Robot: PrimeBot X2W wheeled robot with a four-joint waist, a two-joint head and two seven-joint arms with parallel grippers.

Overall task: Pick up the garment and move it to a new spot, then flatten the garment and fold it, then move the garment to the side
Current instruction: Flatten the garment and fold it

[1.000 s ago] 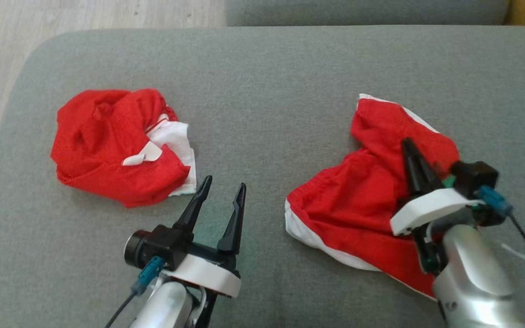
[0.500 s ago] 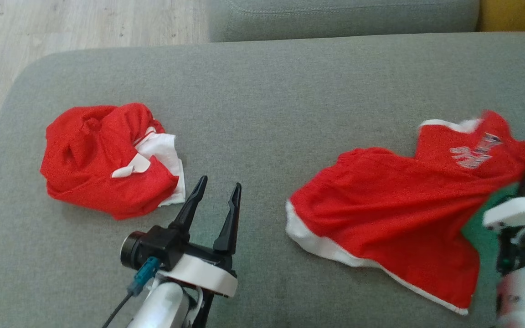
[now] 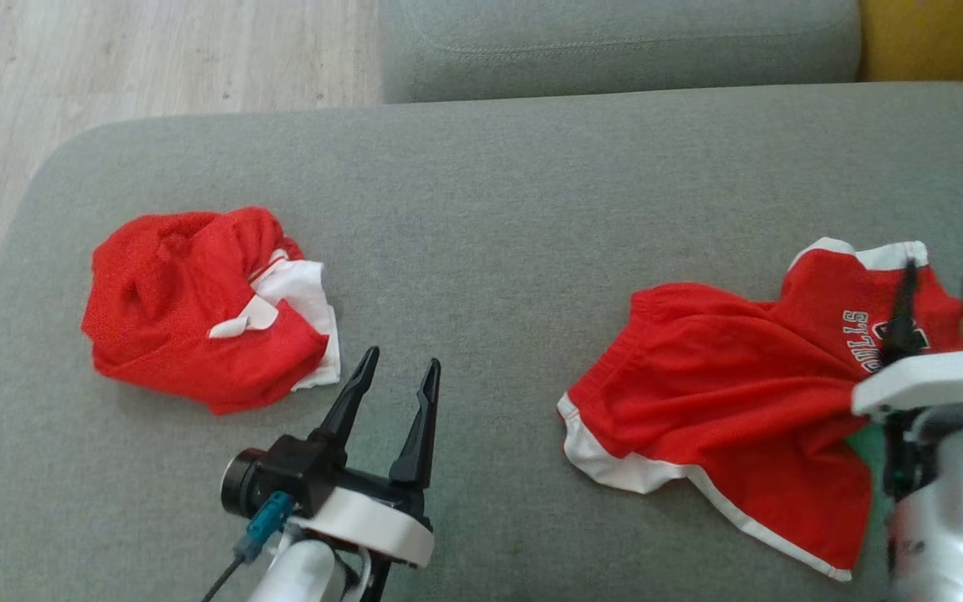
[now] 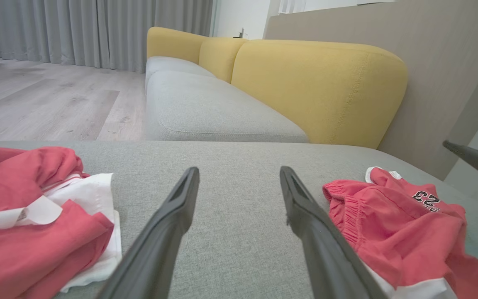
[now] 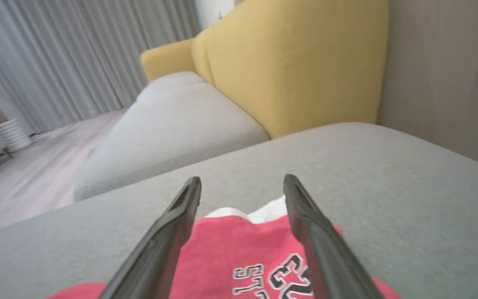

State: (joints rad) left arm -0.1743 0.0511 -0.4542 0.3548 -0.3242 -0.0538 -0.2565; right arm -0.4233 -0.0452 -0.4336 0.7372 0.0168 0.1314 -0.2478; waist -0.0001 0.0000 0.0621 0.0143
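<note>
Head view: red mesh shorts with white trim are spread leftward from under the right hand, held wide open and empty; the left hand, also open, is farther off.

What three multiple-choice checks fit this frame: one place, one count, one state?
1. Where on the grey cushion do the printed red shorts lie in the head view?
A) left
B) middle
C) right

2. How many red garments lie on the cushion?
A) one
B) two
C) three

3. How does the right gripper stand?
A) open over the shorts
B) shut on the shorts
C) shut on nothing

Key:
1 C: they lie at the right side, under the right arm.
2 B: the shorts, plus a crumpled garment at the left.
3 A: its fingers stand apart, with the print showing between them.
</note>
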